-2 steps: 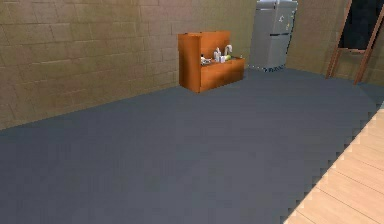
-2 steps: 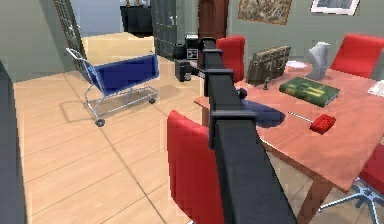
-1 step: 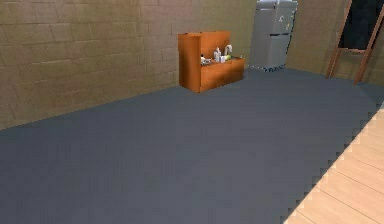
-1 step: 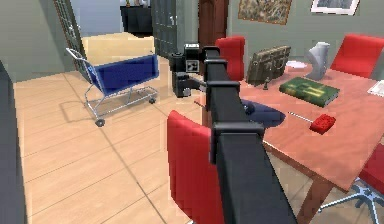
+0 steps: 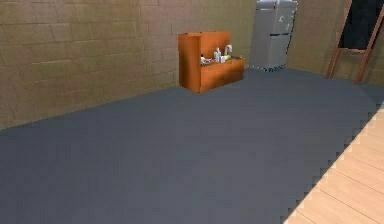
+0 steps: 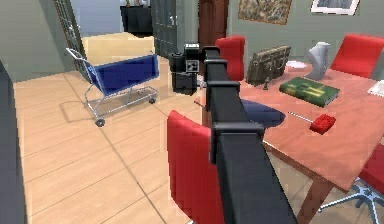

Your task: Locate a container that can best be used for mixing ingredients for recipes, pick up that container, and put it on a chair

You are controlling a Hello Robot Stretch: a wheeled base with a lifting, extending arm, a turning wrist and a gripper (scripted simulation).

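- The end effector [image 6: 178,72] sits upper centre, at the tip of the dark arm [image 6: 240,150] (its grip and load cannot be told).
- A dark blue bowl-like container [image 6: 266,109] rests on the desk [image 6: 340,150], centre right, beside the arm and seemingly reachable.
- A red chair [image 6: 190,160] stands lower centre, handy for delivery.

At least three red chairs [image 6: 192,165]; one cart [image 6: 122,72].

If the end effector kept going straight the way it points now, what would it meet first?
Probably the desk or a red chair by it: the end effector seems to point toward the arm side view's right, though depth is unclear.
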